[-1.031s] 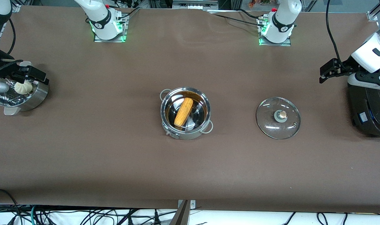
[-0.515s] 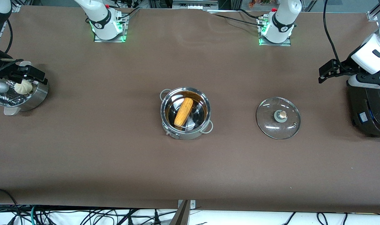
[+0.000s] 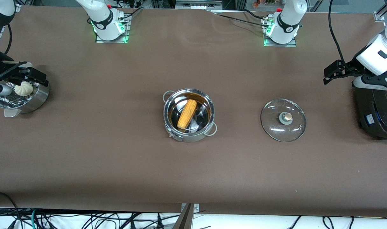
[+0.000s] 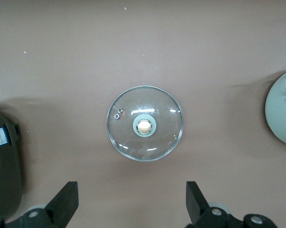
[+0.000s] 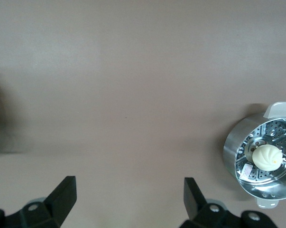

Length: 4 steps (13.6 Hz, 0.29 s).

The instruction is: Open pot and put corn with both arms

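The shiny steel pot stands open at the table's middle. The yellow-orange corn lies slanted inside it. The clear glass lid with its tan knob lies flat on the table beside the pot, toward the left arm's end; it also shows in the left wrist view. My left gripper is open and empty, held high by the black cooker; its fingertips show wide apart. My right gripper is open and empty, high over the steamer basket's edge, its fingertips wide apart.
A perforated steel steamer basket with a white bun stands at the right arm's end; it also shows in the right wrist view. A big black cooker stands at the left arm's end. Brown table cover lies all around the pot.
Both grippers have hardly moved. The pot, the corn and the lid have not moved.
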Available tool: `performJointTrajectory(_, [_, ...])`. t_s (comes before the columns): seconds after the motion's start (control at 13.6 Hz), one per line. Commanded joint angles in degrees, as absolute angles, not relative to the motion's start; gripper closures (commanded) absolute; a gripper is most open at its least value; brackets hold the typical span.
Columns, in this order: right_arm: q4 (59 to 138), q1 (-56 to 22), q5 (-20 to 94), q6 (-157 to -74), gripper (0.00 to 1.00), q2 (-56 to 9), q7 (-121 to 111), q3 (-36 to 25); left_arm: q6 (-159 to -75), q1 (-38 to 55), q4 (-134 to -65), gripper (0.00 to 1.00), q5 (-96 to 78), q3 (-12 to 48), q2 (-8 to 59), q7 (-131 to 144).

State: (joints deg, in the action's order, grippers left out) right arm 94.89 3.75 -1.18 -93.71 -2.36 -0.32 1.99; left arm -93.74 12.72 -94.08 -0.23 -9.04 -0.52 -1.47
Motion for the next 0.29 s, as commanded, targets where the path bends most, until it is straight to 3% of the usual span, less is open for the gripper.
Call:
performJointTrajectory(0.0, [93.25,3.69,-1.41,-92.37,0.00,-3.16,-0.53,2.11,-92.20,13.10,-92.29,0.00,0.79,-9.05,-0.09,-0.79])
performJointTrajectory(0.22, [93.25,3.78,-1.23,-92.37,0.00,-3.16,-0.61,2.11,-92.20,13.10,-92.29,0.00,0.79,-9.05,-0.09,-0.79])
